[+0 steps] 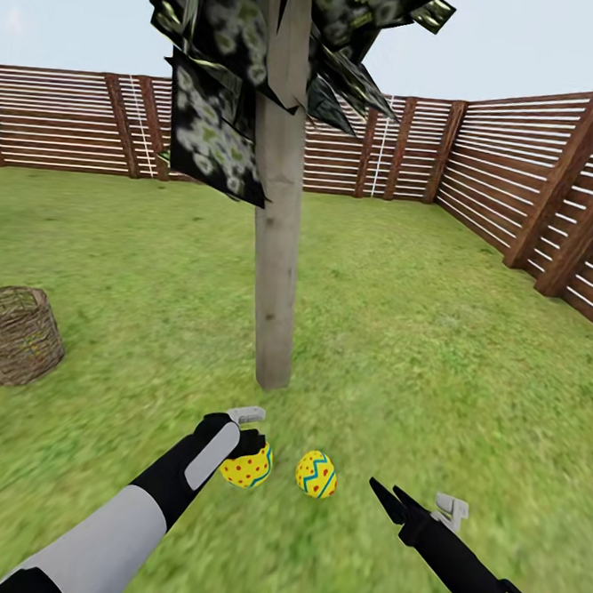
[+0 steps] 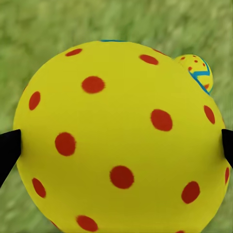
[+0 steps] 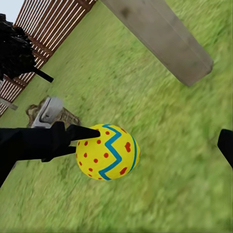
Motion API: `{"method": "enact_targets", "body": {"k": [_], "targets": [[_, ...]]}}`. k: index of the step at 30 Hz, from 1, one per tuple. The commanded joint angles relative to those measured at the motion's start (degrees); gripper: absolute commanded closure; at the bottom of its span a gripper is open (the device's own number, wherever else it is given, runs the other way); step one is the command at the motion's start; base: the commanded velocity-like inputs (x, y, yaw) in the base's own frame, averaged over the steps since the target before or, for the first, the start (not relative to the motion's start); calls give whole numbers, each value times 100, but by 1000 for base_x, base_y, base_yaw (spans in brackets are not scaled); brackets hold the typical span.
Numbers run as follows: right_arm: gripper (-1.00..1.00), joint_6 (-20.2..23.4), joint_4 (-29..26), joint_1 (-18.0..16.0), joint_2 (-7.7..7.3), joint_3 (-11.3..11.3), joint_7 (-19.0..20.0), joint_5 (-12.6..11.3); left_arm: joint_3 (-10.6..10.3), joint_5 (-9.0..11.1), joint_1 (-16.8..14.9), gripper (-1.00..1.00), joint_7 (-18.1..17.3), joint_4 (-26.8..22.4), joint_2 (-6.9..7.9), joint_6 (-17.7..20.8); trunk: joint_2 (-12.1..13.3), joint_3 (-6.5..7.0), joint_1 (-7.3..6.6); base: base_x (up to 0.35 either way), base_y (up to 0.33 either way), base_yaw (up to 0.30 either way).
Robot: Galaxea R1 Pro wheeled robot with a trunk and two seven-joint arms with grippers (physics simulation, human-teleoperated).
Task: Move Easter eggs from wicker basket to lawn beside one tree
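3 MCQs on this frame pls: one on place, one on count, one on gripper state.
1. Where is the wicker basket?
A. left of the tree trunk
B. against the right fence
C. between the two arms

2. How many Easter eggs show on or near the lawn in the head view?
A. one
B. two
C. four

3. What is the left gripper doing?
A. open, empty
B. shut on an egg
C. gripping the trunk

Answers: 1 A, the basket sits at the left edge. 2 B, the held egg and the free egg. 3 B, the left wrist view has its fingertips against the egg's sides.
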Motion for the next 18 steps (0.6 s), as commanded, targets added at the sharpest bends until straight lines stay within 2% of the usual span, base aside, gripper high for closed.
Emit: {"method": "enact_targets", "body": {"k": [1,13,18], "targets": [[-100,42,-5,-2,4,-10,5,-36,-21,59,-5,100,61,-6,0,1,-43,-22,22,0,0,0],[-100,43,-5,-12,4,-10,2,-27,-26,56,-5,100,61,-6,-4,1,-525,-238,286,0,0,0],[-100,46,-5,-18,4,-10,-164,-34,-26,57,-5,100,61,-6,-5,1,-725,-328,395,0,0,0]]}}
